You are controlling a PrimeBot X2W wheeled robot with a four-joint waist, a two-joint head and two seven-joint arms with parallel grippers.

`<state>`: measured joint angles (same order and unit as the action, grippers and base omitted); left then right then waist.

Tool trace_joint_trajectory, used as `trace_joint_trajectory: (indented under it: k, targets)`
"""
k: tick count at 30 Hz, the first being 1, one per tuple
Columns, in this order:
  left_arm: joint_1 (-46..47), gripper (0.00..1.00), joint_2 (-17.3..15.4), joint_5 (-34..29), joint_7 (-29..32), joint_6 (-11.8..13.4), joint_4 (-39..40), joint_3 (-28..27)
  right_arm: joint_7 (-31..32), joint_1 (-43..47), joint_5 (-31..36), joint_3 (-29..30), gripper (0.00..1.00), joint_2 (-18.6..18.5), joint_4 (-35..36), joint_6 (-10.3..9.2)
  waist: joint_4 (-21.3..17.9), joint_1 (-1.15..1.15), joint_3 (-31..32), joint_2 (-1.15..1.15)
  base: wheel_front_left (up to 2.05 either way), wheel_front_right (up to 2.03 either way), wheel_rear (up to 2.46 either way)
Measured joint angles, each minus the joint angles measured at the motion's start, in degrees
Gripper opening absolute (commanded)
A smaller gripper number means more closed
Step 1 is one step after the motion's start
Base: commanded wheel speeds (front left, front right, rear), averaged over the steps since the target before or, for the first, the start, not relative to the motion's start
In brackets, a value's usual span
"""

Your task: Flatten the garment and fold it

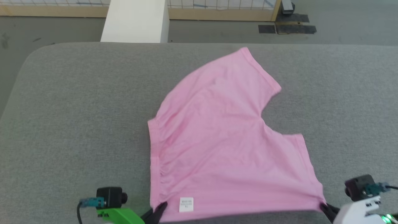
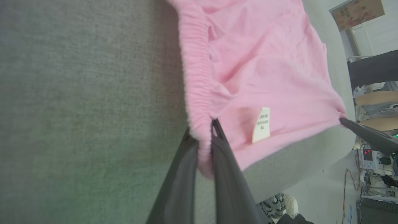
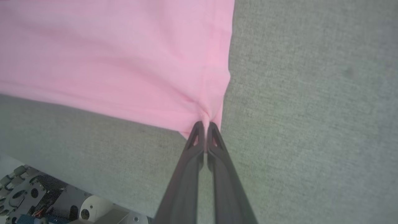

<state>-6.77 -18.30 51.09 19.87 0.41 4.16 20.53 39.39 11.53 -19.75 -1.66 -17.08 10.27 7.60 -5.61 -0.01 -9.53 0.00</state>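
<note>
Garment: pink shorts [image 1: 217, 140] spread flat mid-table, waistband [image 1: 154, 155] left (white label [image 1: 186, 204] at near edge)
Left gripper [image 1: 160, 207]: clenched on near waistband corner
Right gripper [image 1: 324, 207]: clenched on near leg's hem corner
Surface: grey padded table [image 1: 77, 124]

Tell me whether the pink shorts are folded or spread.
Spread, not folded: the garment lies flat on the grey surface, both legs showing, near corners pinched by left gripper and right gripper.

On the bench [image 1: 77, 109] lies the garment [image 1: 217, 140], left tool [image 1: 161, 206] at its near-left corner, right tool [image 1: 323, 206] at near-right.
</note>
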Motion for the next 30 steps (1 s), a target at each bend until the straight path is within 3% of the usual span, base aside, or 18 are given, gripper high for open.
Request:
trace_joint_trajectory:
  k: [6, 14, 21, 30]
  targets:
    - [-4.0, 0.00, 0.2, 0.1, -2.2, 1.4, 6.1, -0.5, 5.5, 5.0, 0.6, 4.4, 0.00, 1.8, 8.8, -0.01, 1.4, 0.00, 0.9, 0.00, 0.00, 0.00, 0.00]
    - [2.0, 0.00, 5.1, -1.0, -6.8, 0.6, 7.0, 0.2, 1.1, -4.5, 2.6, 3.2, 0.00, -0.6, 11.2, -0.01, 3.3, 0.00, 1.0, 0.00, 0.00, 0.00, 0.00]
    - [12.0, 0.00, 10.6, 0.1, -8.4, 0.2, 2.0, -0.3, -4.4, -21.5, 3.7, -1.3, 0.00, -5.3, 3.6, -0.01, 4.8, 0.00, -0.9, 0.00, 0.00, 0.00, 0.00]
    - [23.2, 0.00, 13.4, -0.1, -12.2, 0.1, -9.2, -1.0, -9.8, -41.2, 4.6, -8.3, 0.00, -10.0, -12.8, -0.01, 7.5, 0.01, -5.8, 0.00, 0.00, 0.00, 0.00]
